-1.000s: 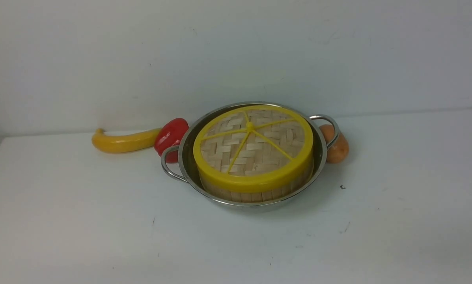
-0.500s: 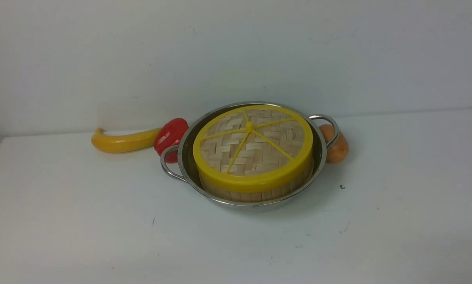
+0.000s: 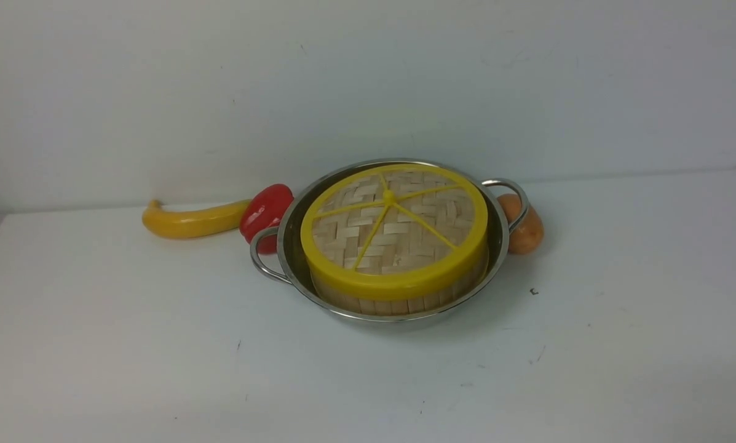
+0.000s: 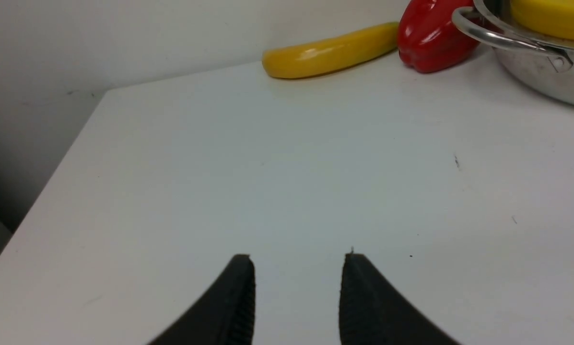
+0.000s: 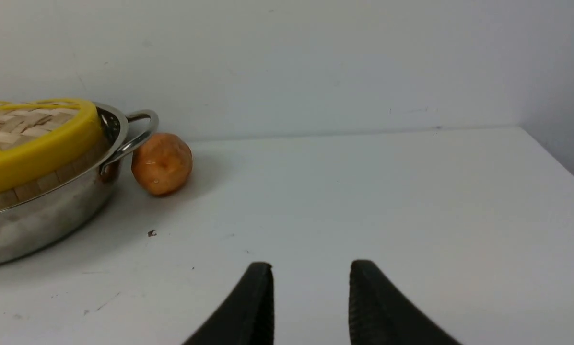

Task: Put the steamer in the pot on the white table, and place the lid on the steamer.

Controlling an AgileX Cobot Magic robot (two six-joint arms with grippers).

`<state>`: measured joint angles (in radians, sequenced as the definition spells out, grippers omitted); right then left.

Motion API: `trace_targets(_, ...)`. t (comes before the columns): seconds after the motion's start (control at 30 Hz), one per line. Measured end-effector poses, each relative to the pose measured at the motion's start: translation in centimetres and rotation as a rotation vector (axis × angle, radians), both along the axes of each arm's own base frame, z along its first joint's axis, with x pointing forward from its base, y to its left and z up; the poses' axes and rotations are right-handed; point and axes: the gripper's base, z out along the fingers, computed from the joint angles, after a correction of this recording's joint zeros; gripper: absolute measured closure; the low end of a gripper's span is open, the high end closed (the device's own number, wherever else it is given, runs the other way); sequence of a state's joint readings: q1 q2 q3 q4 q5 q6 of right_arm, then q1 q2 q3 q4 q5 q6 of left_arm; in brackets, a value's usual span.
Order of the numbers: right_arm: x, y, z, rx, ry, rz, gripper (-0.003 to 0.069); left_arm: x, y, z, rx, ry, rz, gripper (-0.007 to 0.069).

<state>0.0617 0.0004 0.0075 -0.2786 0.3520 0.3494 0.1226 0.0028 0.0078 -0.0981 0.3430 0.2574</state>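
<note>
steamer sits inside the pot, lid seated flat on top, yellow rim flush all round as far as the front view shows. looks done to me: stack is nested, nothing hanging off.

pot is the landmark. it stands on the white table toward the back wall. red pepper touches or nearly touches the pot's left loop handle, yellow banana-shaped toy lies further out beyond the pepper. orange round fruit is tucked just behind the pot's right handle. these read as clutter, not part of the job.

both arms are pulled back well clear of the pot. left gripper hangs over bare table on the pepper side, jaws parted, nothing between them. right gripper same on the orange side, jaws parted and empty. makes sense if release is finished, no reason to crowd the stack.

materials: pot is polished stainless, shallow, curved wall, thin wire-loop handles. steamer wall is vertical bamboo slats, matte. lid is basket-weave bamboo under a thick glossy plastic ring with spokes to a small centre knob. gripper fingers are black, tapered, ribbed on the inner faces.

can't see inside the steamer, lid covers it.
</note>
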Motion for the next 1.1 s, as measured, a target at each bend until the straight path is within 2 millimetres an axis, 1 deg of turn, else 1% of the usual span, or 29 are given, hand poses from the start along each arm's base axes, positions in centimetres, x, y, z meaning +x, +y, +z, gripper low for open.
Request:
trace_targets(0.1,0.0,0.07,-0.01,0.016,0.001,0.005,0.0419,0.0,0.0,0.0,0.0,0.0,0.0,0.0383)
trace_targets(0.5,-0.01,0.46,-0.02,-0.071,0.002,0.063,0.0418,0.0,0.0,0.0,0.0,0.0,0.0,0.0383)
trace_targets(1.1,0.0,0.52,0.03,-0.035,-0.004,0.064,0.0417,0.0,0.0,0.0,0.0,0.0,0.0,0.0383)
